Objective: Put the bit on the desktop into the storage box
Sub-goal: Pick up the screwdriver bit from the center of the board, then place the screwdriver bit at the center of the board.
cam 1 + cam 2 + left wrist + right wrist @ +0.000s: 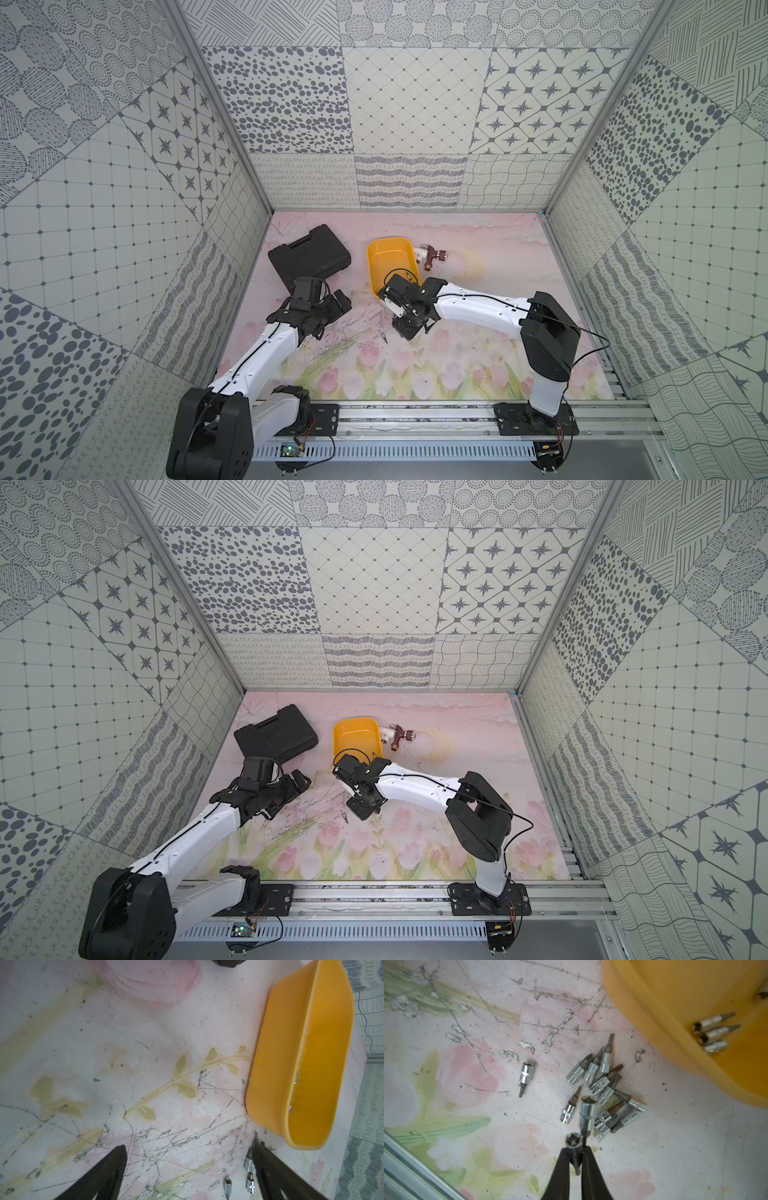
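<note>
Right gripper (579, 1149) closed on a raised bit (587, 1113), left gripper (189, 1147) wide open

From the left, the black tool case (309, 255) lies on the desktop (478, 353), then comes the left gripper, jaws spread fully and empty. A single bit (384, 336) lies apart, and the pile of bits (606, 1088) lies just beside the storage box (388, 257). The right gripper pinches the raised bit by its thin tip; a second bit (570, 1140) shows in the gap, and whether it is gripped too cannot be told. The bits look small, hard and smooth, so they may slip or roll; the thicker socket end seems the safer hold. Several stored bits (714, 1030) lie in the box, and a brass tap (432, 252) lies just to its right, not in the way
</note>
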`<state>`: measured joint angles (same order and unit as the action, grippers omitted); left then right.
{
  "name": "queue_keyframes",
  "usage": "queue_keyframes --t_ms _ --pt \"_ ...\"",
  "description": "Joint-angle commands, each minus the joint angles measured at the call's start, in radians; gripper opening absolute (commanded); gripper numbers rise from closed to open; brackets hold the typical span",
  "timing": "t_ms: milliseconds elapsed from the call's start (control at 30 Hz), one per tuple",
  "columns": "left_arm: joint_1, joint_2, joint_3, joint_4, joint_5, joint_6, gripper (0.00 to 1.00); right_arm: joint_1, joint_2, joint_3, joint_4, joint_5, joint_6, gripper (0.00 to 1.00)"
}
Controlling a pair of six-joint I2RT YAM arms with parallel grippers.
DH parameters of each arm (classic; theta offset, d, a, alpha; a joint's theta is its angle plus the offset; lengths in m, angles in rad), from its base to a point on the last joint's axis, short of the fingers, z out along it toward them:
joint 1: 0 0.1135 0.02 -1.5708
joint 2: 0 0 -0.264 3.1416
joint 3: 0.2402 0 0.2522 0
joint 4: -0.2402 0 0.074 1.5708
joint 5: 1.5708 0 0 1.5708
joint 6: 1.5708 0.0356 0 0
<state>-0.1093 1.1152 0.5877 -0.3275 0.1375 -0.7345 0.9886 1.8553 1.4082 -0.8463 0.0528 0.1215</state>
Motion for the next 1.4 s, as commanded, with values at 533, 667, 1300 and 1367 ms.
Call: queue_keyframes --t_ms 533,667,1300,1367 --pt "-0.104 -0.057 -0.068 -0.113 0.18 -0.005 0.99 -0.19 0.039 0.288 0.021 0.005 -0.074 0.03" --pt "-0.14 -0.058 -0.083 -0.108 0.18 -0.024 0.99 -0.2 0.064 0.297 0.021 -0.005 -0.085 0.02" --pt "-0.244 -0.078 -0.159 -0.104 0.282 -0.13 0.99 -0.111 -0.203 -0.125 0.079 -0.16 -0.071 0.01" --pt "-0.257 -0.078 -0.165 -0.096 0.282 -0.144 0.99 -0.094 -0.2 -0.153 0.083 -0.157 -0.062 0.01"
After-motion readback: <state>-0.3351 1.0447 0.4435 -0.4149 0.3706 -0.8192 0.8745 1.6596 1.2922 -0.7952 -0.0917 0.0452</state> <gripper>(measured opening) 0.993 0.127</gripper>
